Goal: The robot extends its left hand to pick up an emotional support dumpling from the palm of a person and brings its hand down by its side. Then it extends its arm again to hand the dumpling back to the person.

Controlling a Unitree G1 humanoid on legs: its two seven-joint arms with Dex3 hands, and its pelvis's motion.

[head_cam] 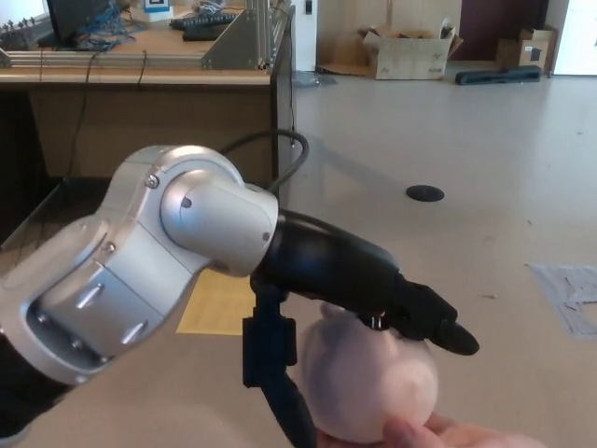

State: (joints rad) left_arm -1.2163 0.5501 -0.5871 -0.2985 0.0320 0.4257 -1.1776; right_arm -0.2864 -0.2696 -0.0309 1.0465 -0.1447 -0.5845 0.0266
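Head view: black left hand, fingers spread around pale round plush dumpling on person's palm; close evenly before lifting.

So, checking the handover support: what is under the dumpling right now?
A person's palm shows beneath the dumpling, a thumb tip against its lower front. The left hand straddles the dumpling from above. Where dumpling meets palm is hidden by the dumpling itself.
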